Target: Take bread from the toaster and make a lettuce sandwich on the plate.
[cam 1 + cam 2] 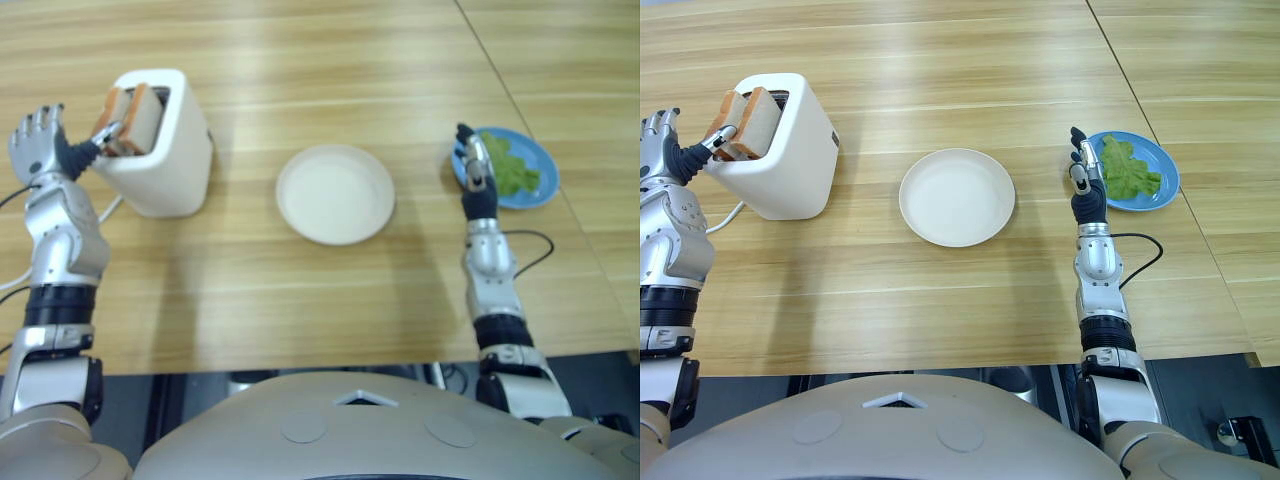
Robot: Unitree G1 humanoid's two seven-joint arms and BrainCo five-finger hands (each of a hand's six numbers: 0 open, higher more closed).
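Note:
A white toaster [165,150] stands at the left with two bread slices [128,118] sticking out of its slots. My left hand [38,143] is just left of the toaster, fingers spread, with its thumb tip touching the nearer slice. An empty cream plate [335,193] lies in the middle of the table. To the right, green lettuce [512,170] rests on a small blue plate [537,197]. My right hand [475,172] stands open at that plate's left rim, fingers pointing away from me, holding nothing.
The toaster's cord [108,208] trails off to the left past my left forearm. A dark cable [535,250] loops beside my right forearm. A seam in the wooden table [500,80] runs diagonally behind the blue plate. The table's front edge [300,365] is close to me.

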